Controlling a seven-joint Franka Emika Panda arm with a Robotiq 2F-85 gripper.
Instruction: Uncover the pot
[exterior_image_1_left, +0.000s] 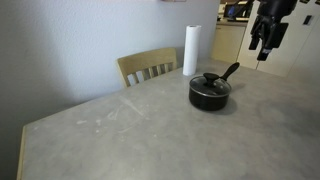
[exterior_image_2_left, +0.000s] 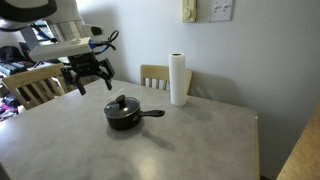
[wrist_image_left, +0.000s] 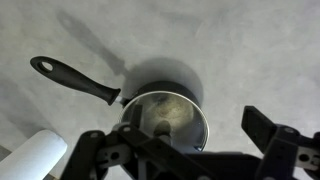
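A small black pot with a long black handle stands on the grey table, and it shows in both exterior views. A round glass lid with a metal rim and dark knob sits on it, as the wrist view shows, with the handle pointing up and left. My gripper hangs open and empty in the air above and to one side of the pot; it also shows in an exterior view. In the wrist view its fingers spread wide over the lid.
A white paper-towel roll stands upright behind the pot, also seen in an exterior view and at the wrist view's lower left. Wooden chairs stand at the table's edges. The table edge runs along the wall at the back.
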